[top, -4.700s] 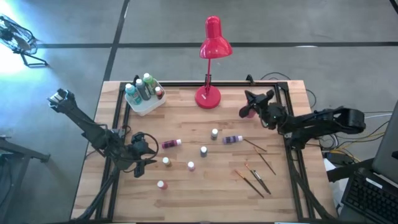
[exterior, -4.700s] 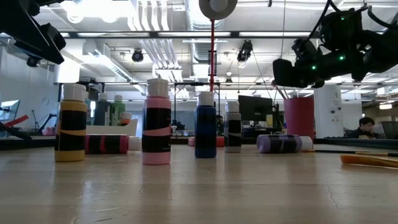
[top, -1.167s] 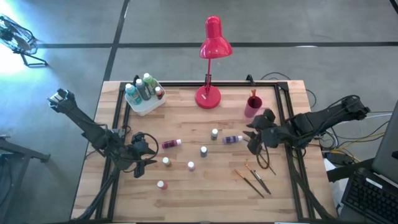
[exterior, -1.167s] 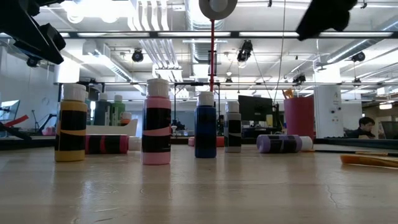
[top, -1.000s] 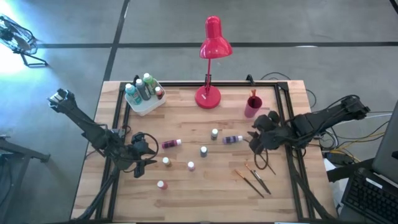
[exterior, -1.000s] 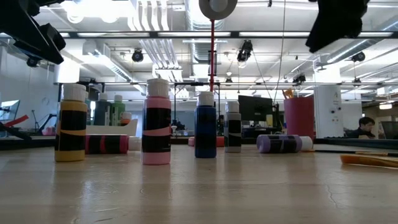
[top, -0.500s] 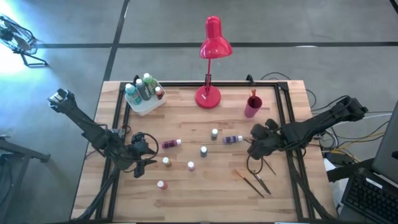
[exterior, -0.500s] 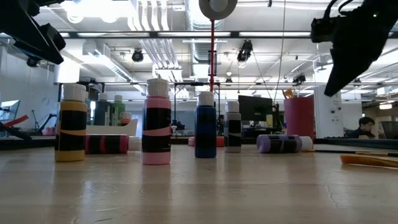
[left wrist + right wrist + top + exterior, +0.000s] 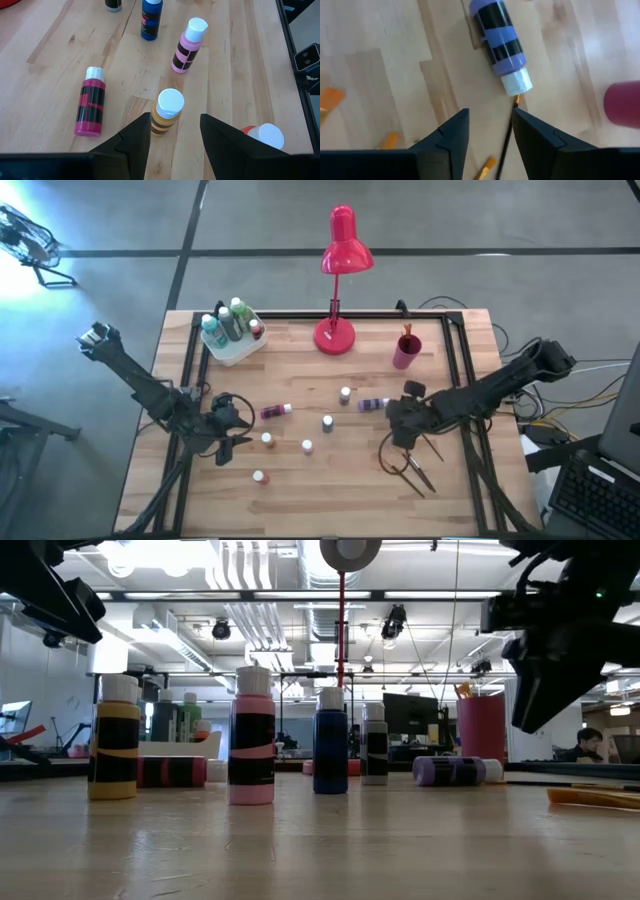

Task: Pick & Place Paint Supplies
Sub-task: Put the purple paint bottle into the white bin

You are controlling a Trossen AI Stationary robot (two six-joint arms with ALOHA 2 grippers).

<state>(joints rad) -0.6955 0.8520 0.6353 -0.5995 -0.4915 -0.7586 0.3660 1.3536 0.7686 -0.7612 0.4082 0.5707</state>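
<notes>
Right end effector open narrowly, empty, over paintbrush beside lying purple bottle.

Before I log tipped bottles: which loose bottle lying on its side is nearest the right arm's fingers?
The purple bottle, lying just ahead of the right fingers; the magenta one lies far across the table.
</notes>
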